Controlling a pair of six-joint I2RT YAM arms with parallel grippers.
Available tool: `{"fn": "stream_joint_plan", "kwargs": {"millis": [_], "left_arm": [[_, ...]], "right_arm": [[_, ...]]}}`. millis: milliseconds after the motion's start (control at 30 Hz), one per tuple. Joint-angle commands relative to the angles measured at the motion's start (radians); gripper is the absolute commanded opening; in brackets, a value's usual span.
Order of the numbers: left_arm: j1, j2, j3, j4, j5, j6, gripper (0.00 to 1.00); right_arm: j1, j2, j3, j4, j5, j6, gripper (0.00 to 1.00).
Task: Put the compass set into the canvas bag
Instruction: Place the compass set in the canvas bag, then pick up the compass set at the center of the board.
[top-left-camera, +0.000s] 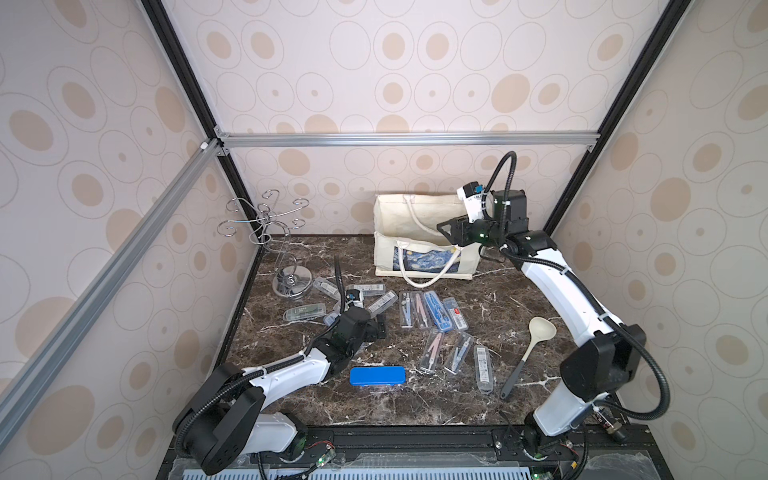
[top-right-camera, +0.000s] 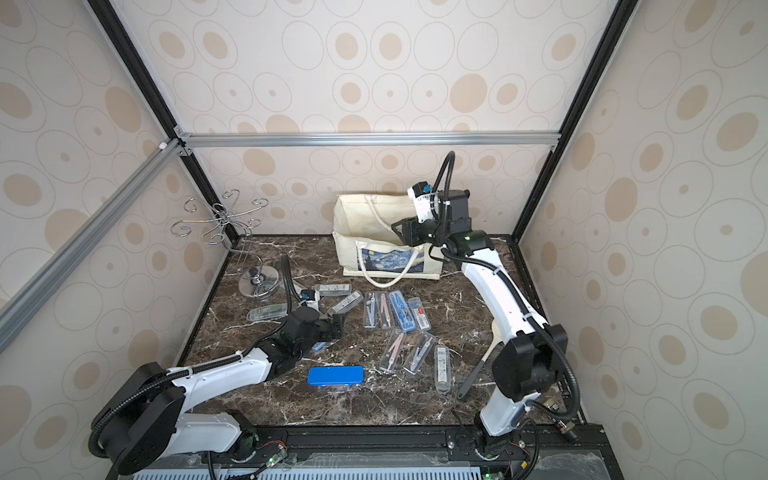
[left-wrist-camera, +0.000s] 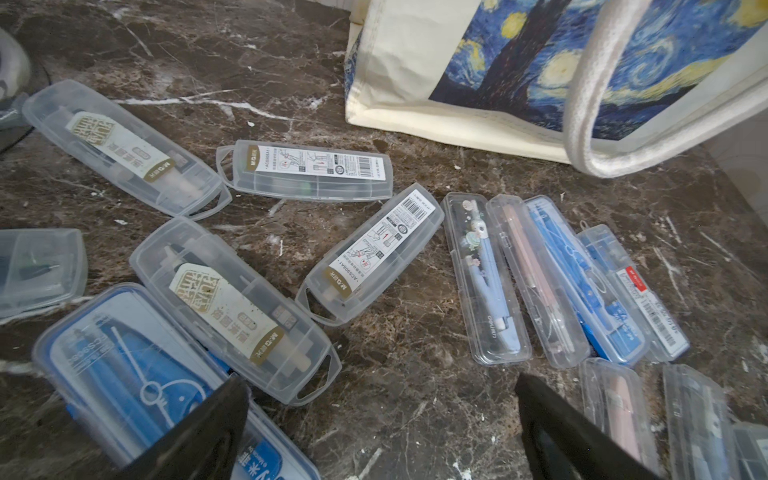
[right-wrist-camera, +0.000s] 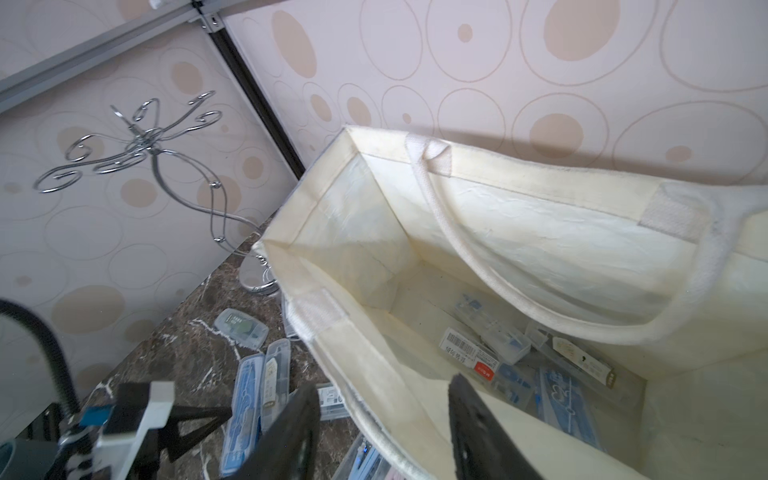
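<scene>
Some compass sets (right-wrist-camera: 473, 353) are dropped inside canvas bag (right-wrist-camera: 519, 166); many loose cases (top-left-camera: 432, 311) are left before it. Above bag, right gripper (right-wrist-camera: 382, 386) is parted, empty; left gripper (left-wrist-camera: 382, 380) is spread wide, empty.

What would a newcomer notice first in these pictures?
Probably the cream canvas bag with its starry-night print, standing at the back of the dark marble table, the open right pincer above its mouth. Next, the many clear compass cases scattered in front of it.

open cream canvas bag (top-left-camera: 384, 257) upright at the back, clear-cased compass sets (top-left-camera: 436, 316) flat before it
</scene>
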Motion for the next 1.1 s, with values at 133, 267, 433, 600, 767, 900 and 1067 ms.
{"fn": "stream_joint_plan", "kwargs": {"millis": [133,267,433,600,767,900,1067], "left_arm": [[0.008,0.082,0.139,-0.227,-0.08,0.037,1.0],[0.013,0.153,0.189,-0.207,-0.068,0.14,0.99],[0.047,0.289,0.298,-0.21,-0.007,0.271,0.98],[0.095,0.415,0.408,-0.226,0.079,0.356,0.97],[0.14,0.516,0.508,-0.279,0.133,0.383,0.97],[0.184,0.569,0.537,-0.287,0.228,0.378,0.93],[0.189,0.598,0.563,-0.313,0.281,0.403,0.92]], "right_arm": [[0.002,-0.243,-0.293,0.135,-0.111,-0.02,0.56],[0.007,-0.318,-0.405,0.141,-0.174,-0.025,0.59],[0.011,-0.374,-0.521,0.151,-0.235,-0.01,0.62],[0.01,-0.424,-0.615,0.176,-0.252,0.02,0.64],[0.01,-0.459,-0.675,0.181,-0.229,0.053,0.64],[0.01,-0.479,-0.703,0.174,-0.218,0.075,0.64],[0.011,-0.505,-0.717,0.149,-0.187,0.076,0.64]]}}
